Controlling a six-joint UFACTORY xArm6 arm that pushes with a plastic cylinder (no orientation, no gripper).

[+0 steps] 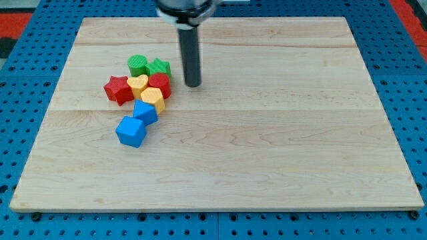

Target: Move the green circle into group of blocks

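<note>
Wooden desk point(267, 167) on a blue pegboard base point(20, 133). All blocks sit in one cluster at the view's left.

Left to right:
- red star point(118, 89), leftmost of the cluster.
- blue cube point(131, 131), lowest piece, toward the view's bottom.
- green circle point(138, 65), at the cluster's top edge, touching or just beside the green star and just above the yellow heart.
- yellow heart point(137, 84), mid-cluster.
- second blue block point(145, 112), shape unclear, touching the cube.
- yellow block point(153, 98), roughly hexagonal.
- green star point(159, 67), just right of the circle.
- red block point(160, 85), shape unclear.
- my tip point(193, 85), well clear of the circle, just right of the red block and green star, apart from both.

Count: two green, two red, two yellow, two blue; eight blocks, one rod.

No fingers on this rig, so nothing opens, closes or holds; the rod only pushes.

Handling, as a judgement: the circle looks small, light and rigid, likely to slide easily on smooth wood and to roll off a glancing contact because of its round side. Push through its centre, from the top-left side, toward the cluster. It already seems to sit in the group, so little travel remains.
</note>
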